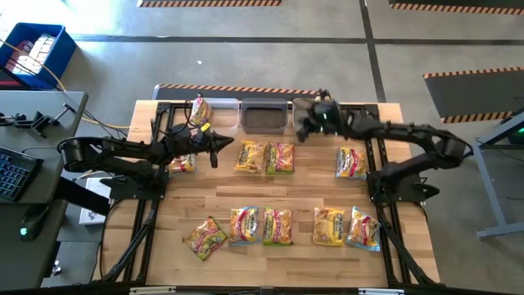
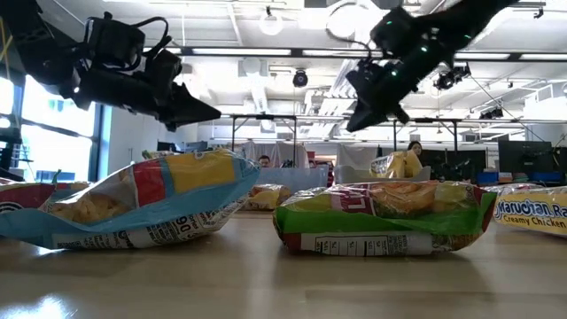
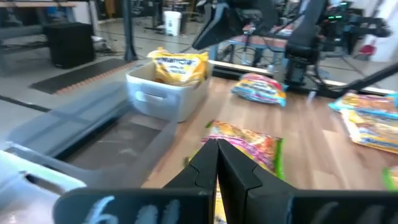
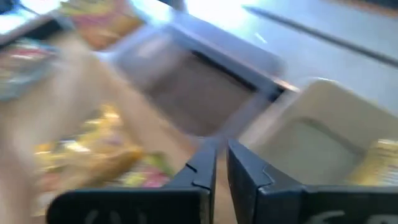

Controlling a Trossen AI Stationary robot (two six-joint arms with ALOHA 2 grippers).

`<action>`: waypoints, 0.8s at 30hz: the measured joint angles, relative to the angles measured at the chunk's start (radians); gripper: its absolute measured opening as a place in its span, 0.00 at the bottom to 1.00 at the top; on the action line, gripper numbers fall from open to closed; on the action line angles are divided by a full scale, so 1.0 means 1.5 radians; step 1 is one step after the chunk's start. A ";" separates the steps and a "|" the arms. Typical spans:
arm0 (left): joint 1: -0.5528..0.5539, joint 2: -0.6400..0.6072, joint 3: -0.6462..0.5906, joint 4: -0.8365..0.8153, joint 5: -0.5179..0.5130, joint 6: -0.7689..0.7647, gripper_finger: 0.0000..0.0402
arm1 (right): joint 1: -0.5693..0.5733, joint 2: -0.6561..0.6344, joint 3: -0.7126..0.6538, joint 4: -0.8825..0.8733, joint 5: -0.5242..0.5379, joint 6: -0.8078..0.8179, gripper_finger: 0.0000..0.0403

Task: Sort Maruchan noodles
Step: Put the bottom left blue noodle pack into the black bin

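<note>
Maruchan noodles (image 1: 277, 226): flat yellow packets in rows on table (image 1: 246, 188) | left claw (image 1: 215, 151): pressed together, raised | right claw (image 1: 300, 131): slightly parted, empty, near bins (image 1: 264, 115)

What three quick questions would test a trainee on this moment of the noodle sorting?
1. True or false: the left tool is shut on a noodle packet.
2. Multiple choice: in the high view, how many noodle packets lie in the row nearest the front edge of the table? A) three B) five C) eight
3. Fill in: in the high view, the clear bin that plainly holds a yellow packet is the ___most of the bins at the far edge.

Key: 1. False: its fingers are shut together with nothing between them. 2. B. 3. Left.
</note>
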 joint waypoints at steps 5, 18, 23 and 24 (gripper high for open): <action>0.000 0.000 0.020 -0.029 0.103 -0.037 0.00 | 0.084 -0.016 -0.134 0.252 0.013 -0.012 0.01; -0.161 0.054 0.115 -0.248 0.268 -0.025 0.12 | 0.129 -0.016 -0.196 0.383 0.016 -0.048 0.00; -0.219 0.139 0.158 -0.270 0.268 -0.074 0.20 | 0.138 -0.015 -0.196 0.358 0.016 -0.053 0.00; -0.229 0.157 0.169 -0.275 0.267 -0.081 0.22 | 0.142 -0.015 -0.196 0.356 0.016 -0.059 0.00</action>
